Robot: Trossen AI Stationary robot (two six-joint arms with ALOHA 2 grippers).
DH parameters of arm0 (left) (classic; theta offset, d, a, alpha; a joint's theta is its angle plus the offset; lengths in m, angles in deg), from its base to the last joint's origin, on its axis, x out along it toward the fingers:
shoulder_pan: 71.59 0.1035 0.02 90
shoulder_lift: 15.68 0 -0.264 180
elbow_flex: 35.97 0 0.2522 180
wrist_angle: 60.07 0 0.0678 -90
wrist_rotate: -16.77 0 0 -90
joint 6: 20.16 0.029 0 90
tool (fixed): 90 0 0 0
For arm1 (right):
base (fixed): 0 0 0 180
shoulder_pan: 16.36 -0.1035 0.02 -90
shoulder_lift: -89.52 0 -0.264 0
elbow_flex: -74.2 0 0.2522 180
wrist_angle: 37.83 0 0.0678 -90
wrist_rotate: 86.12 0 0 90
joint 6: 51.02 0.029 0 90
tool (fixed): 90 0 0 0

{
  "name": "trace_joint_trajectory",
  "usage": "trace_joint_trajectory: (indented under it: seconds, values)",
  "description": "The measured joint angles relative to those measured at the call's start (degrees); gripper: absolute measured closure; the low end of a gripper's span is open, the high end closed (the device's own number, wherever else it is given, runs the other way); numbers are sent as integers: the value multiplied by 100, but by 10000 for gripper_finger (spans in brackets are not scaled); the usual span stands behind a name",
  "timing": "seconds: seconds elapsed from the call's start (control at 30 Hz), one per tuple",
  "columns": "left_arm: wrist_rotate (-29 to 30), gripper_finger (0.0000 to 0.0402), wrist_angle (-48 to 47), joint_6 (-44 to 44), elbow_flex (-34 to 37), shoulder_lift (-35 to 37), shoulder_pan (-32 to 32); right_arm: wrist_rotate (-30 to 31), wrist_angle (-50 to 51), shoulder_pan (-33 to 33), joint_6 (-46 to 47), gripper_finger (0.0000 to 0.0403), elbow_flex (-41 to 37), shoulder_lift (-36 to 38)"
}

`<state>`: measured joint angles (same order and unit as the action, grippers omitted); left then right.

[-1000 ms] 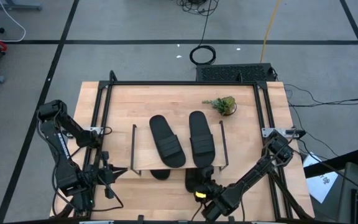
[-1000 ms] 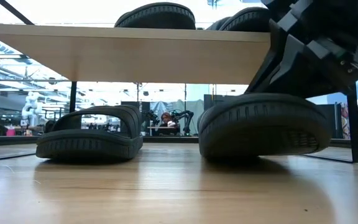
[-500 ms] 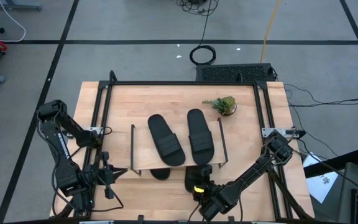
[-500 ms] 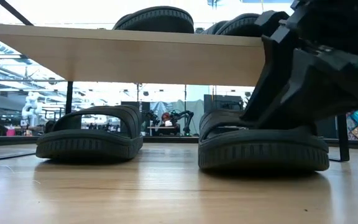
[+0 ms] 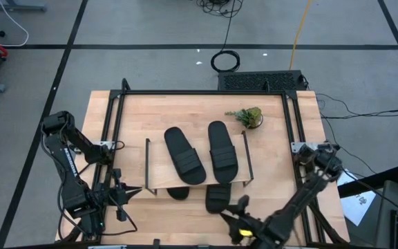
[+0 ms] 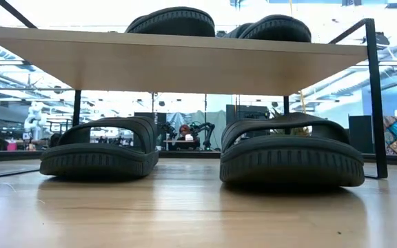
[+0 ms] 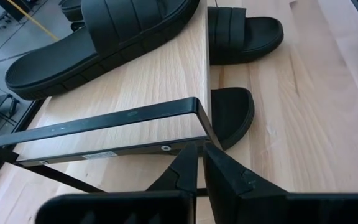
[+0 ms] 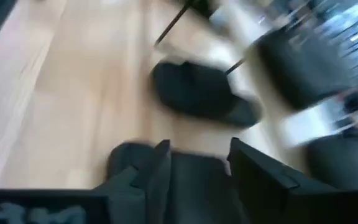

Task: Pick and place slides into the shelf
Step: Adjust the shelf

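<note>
- The right gripper (image 5: 240, 207) hangs over the near edge of the table, just near and right of the shelf; its two dark fingers (image 8: 160, 163) stand apart with a clear gap between them and nothing in it.
- Just far of that gripper, a black ribbed-strap slide sandal (image 5: 218, 196) lies flat on the tabletop under the shelf's right half, its near end poking out past the board, apart from the fingers.
- The left gripper (image 5: 124, 194) sits at the near-left of the table, just beside the shelf's left wire frame; its fingers (image 7: 182, 171) are pressed together, holding nothing.
- A second black slide (image 5: 178, 193) lies under the shelf's left half, only its near end showing from above.
- From table height, both lower slides (image 6: 98, 148) (image 6: 291, 151) rest side by side on the wood, well apart from each other.
- The low shelf with its light wooden top board and thin black wire sides (image 5: 157, 166) stands in the middle of the table.
- Two more black slides (image 5: 184, 155) (image 5: 222, 149) lie on that top board, side by side.
- A small green plant (image 5: 247, 116) sits on the wooden table (image 5: 275, 159) at the far right.
</note>
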<state>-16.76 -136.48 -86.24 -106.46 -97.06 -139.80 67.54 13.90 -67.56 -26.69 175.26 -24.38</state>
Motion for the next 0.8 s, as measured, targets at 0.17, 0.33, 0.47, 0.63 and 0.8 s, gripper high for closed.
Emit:
trace_joint_trajectory:
  seconds: [0.17,0.33,0.47,0.63,0.8]
  values:
    - [0,376,-2,61,0,-2,1,818,719,-240,262,364,0,654]
    - [0,376,0,86,0,-1,-5,916,1917,-107,890,399,4,1238]
    - [0,376,11,153,0,0,-5,493,3455,120,1939,402,4,1701]
    - [-41,376,17,190,0,0,-5,-825,5268,388,3712,403,-91,2071]
    - [-90,376,17,188,0,0,-5,-1472,4876,606,3572,403,-612,2367]
